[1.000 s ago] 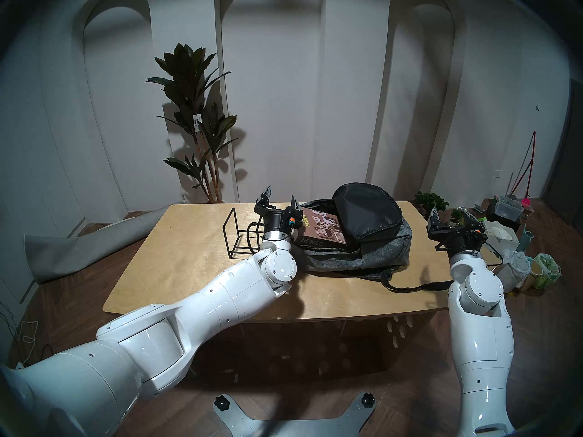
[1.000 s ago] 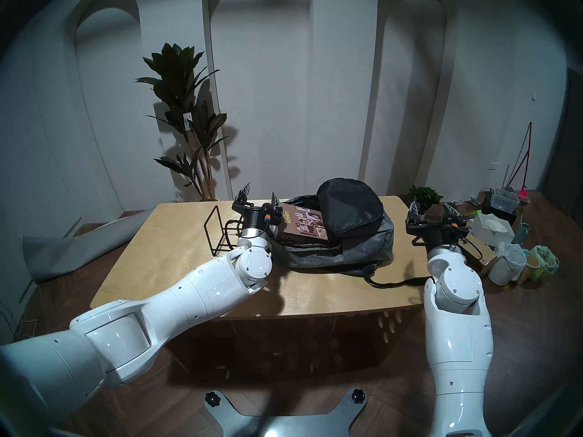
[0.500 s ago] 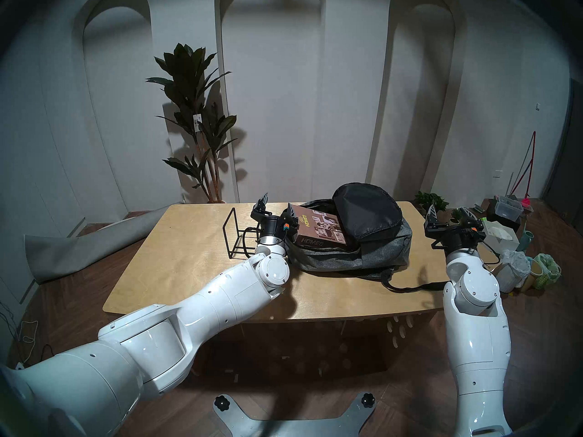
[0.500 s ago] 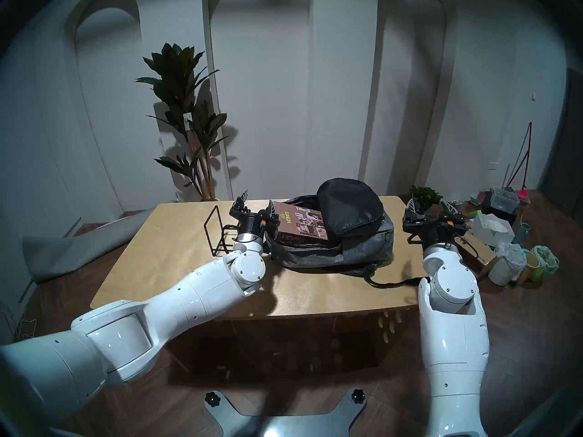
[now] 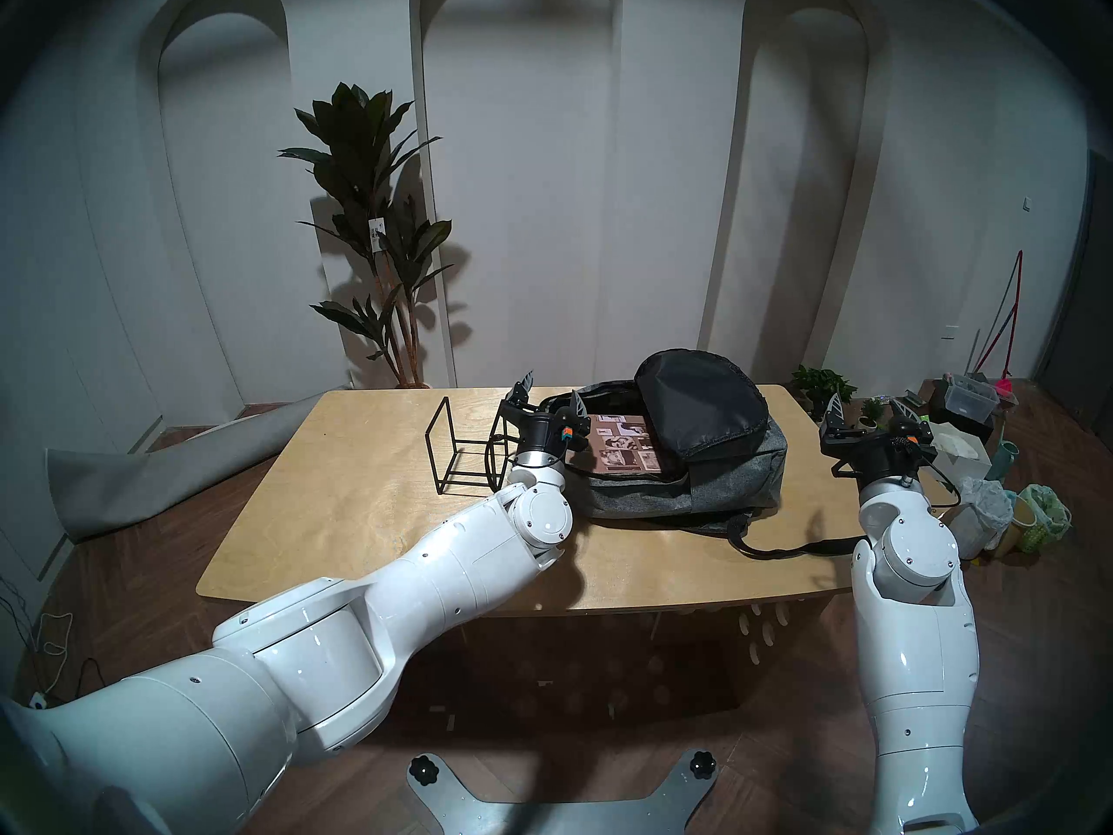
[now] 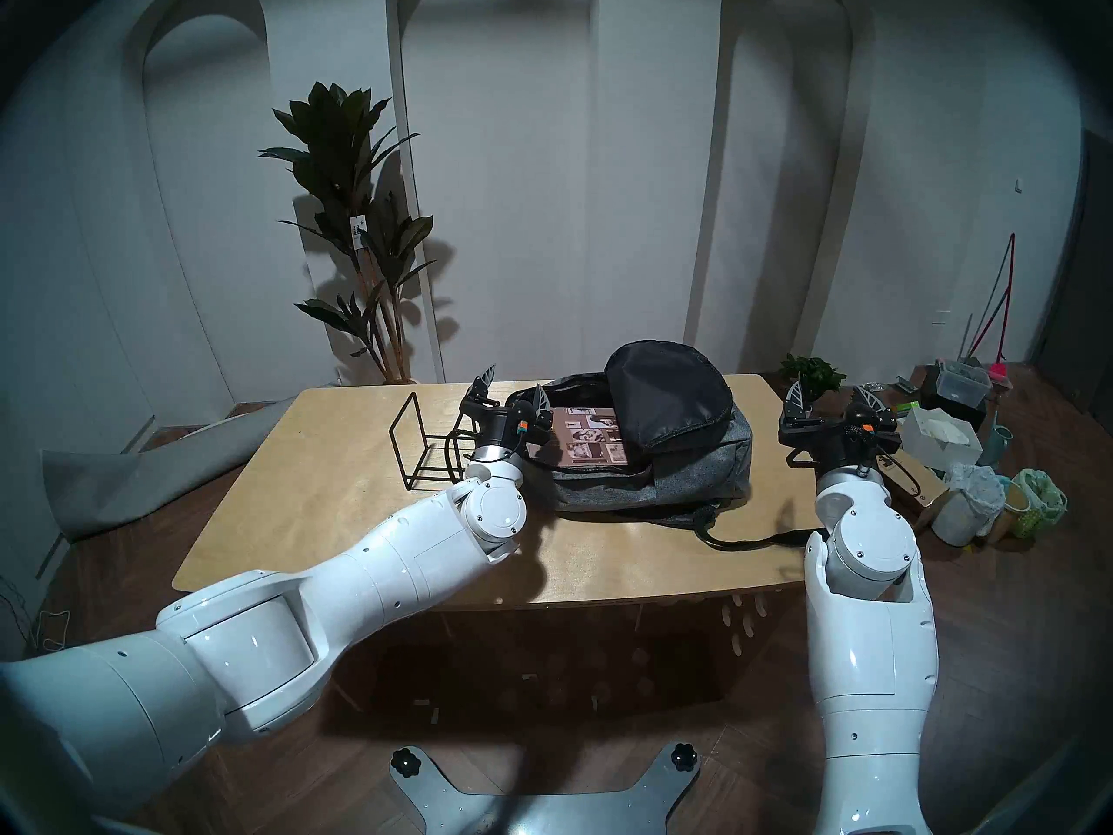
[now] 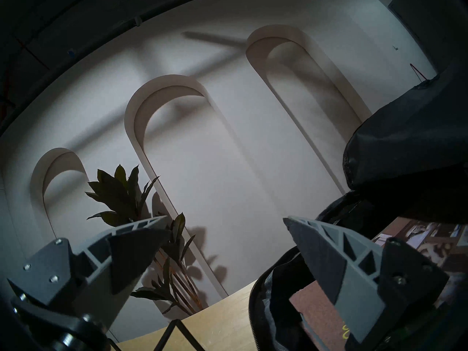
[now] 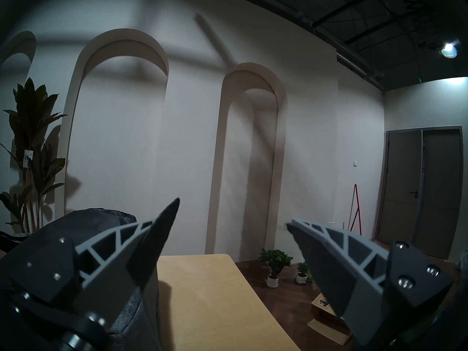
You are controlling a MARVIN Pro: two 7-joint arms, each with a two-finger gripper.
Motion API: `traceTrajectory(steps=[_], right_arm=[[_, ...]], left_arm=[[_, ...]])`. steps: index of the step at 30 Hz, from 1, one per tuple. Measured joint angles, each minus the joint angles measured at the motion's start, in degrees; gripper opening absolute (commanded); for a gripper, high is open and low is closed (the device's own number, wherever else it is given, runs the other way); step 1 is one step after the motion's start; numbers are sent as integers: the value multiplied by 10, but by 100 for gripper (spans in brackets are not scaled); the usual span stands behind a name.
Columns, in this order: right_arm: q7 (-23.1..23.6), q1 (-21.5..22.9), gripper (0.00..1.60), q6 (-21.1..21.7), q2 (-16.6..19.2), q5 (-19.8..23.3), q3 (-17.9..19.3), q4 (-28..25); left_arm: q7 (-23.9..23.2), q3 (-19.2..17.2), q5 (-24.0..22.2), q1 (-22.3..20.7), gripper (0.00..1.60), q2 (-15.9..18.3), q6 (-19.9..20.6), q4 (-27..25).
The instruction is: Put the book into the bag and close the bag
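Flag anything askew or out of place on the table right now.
One thing: the bag lies on the table with its flap thrown back, black lining up, and the book rests in the opening with its cover exposed. One black strap trails toward the table's near edge. Nothing looks spilled or damaged.

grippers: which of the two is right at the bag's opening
The left gripper. Its open jaws stand at the mouth of the grey bag, next to the book. The right gripper, also open, hangs beyond the bag's other end.
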Motion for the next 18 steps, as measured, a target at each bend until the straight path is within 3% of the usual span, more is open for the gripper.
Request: traceTrajectory(steps=[7, 18], right_arm=[[9, 1, 160, 30, 1, 15, 3, 1], [30, 15, 160, 86, 0, 44, -6, 0]], left_arm=[[6, -28, -27, 1, 160, 8, -9, -50], [19, -93, -87, 9, 160, 66, -30, -149]])
